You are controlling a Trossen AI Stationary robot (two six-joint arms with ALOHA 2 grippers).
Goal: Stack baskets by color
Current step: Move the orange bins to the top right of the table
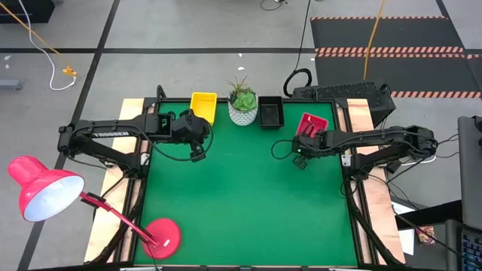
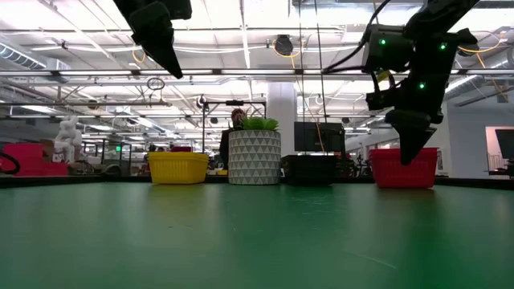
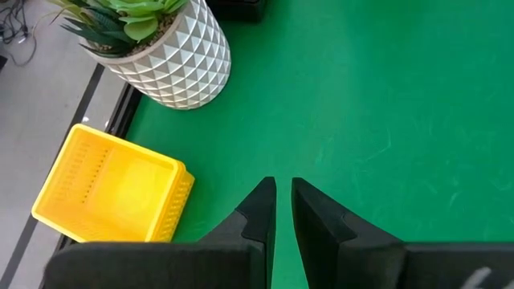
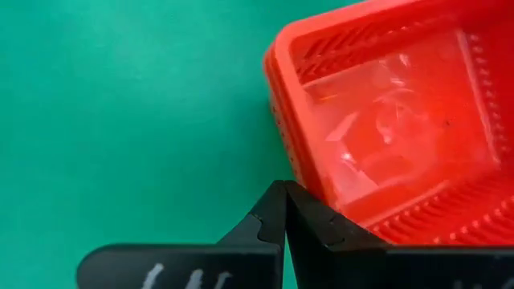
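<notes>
Sorting looks nearly finished: yellow baskets (image 1: 203, 105) and black baskets stacked along the desk's (image 1: 248, 196) far edge, red baskets not yet there. Left tool (image 1: 197, 154) nearly closed, empty; right tool (image 1: 301, 162) fully closed, empty. Next, probably move red to the far edge.

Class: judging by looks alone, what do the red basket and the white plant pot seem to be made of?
Red basket: probably thin glossy plastic, since its floor shows shiny highlights and its walls are moulded slots. White plant pot: possibly matte ceramic or plastic, with a faceted triangle relief and no shine; the look leaves it open.
</notes>
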